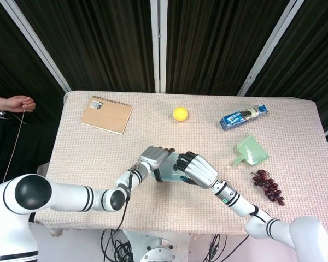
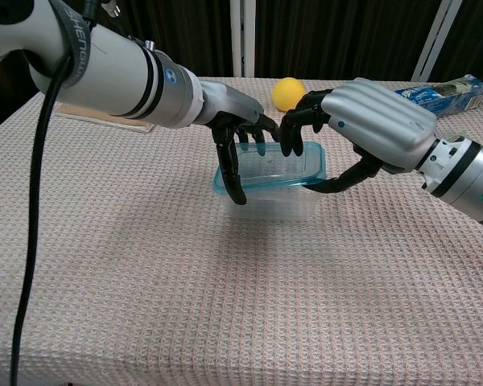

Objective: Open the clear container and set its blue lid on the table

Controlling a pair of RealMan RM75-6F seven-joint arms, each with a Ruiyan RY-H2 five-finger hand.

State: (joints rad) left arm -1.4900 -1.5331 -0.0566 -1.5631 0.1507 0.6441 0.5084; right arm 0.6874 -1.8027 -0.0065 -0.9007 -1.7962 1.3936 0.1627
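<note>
Head view, container: the clear container [image 1: 172, 170] sits on the tabletop [image 1: 98, 158] near the middle, mostly hidden between the two hands; only a bluish patch of it shows.
Head view, left hand: the left hand [image 1: 153, 159] lies over the container's left end, fingers bent down onto it.
Head view, right hand: the right hand [image 1: 198, 169] covers the container's right end, fingers curled over it.
Head view, other things: a notebook [image 1: 106, 114] lies at the far left, a yellow ball [image 1: 180, 113] at the far middle, a blue packet [image 1: 242, 117] at the far right, a green scoop [image 1: 250, 150] beside a bunch of dark grapes [image 1: 269, 187].
Chest view, container: the blue lid [image 2: 270, 170] is on the clear box, seated along the rim; the box looks empty through the walls.
Chest view, left hand: fingers hook over the lid's far edge and thumb [image 2: 235, 181] runs down the left wall, clamped on the container.
Chest view, right hand: fingertips [image 2: 294, 137] press on the lid's top, thumb reaches under the right rim, pinching the lid.
</note>
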